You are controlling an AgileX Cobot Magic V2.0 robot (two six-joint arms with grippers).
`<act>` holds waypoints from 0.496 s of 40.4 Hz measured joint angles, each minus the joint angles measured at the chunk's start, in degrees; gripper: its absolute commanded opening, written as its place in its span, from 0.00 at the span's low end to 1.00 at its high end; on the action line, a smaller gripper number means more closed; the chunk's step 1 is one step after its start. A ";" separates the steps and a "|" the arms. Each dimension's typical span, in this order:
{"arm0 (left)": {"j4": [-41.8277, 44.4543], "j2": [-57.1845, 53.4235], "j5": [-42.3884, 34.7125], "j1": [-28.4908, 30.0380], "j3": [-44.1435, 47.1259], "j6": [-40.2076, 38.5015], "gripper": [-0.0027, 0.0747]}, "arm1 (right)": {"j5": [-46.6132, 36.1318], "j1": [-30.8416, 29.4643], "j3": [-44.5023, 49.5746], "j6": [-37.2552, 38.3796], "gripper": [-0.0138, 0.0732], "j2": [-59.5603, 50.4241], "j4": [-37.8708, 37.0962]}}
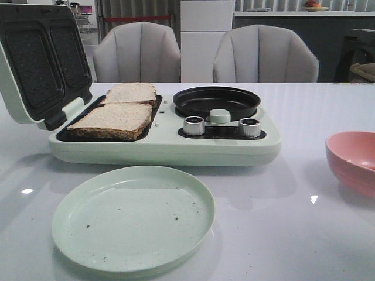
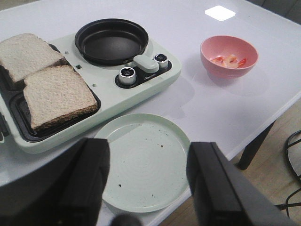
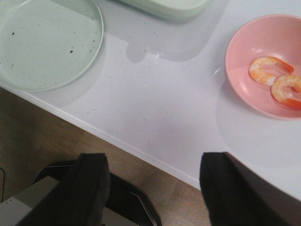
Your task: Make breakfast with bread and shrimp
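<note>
Two bread slices (image 1: 112, 119) (image 1: 132, 93) lie side by side on the dark grill plate of the pale green breakfast maker (image 1: 164, 146); they also show in the left wrist view (image 2: 56, 94) (image 2: 26, 54). Two curled orange-and-white shrimp (image 3: 277, 80) lie in the pink bowl (image 3: 244, 70) at the right of the table (image 1: 351, 161); the left wrist view shows them too (image 2: 229, 60). My left gripper (image 2: 146, 179) is open and empty above the pale green plate (image 2: 146, 160). My right gripper (image 3: 153, 188) is open and empty, back off the table's front edge.
The maker's lid (image 1: 41, 58) stands open at the left. Its round black pan (image 1: 215, 100) is empty, with two silver knobs (image 1: 194, 125) (image 1: 249, 127) and a green button in front. The plate (image 1: 133, 216) sits before the maker. Two chairs stand behind the table.
</note>
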 measured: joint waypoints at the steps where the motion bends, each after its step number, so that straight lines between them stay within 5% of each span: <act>1: 0.00 0.00 0.00 0.00 0.00 0.00 0.60 | 0.16 0.00 0.68 0.00 0.76 -0.97 0.00; 20: -0.23 0.00 -3.37 0.00 0.10 0.00 0.60 | 2.10 0.00 3.13 0.05 0.76 -8.19 0.00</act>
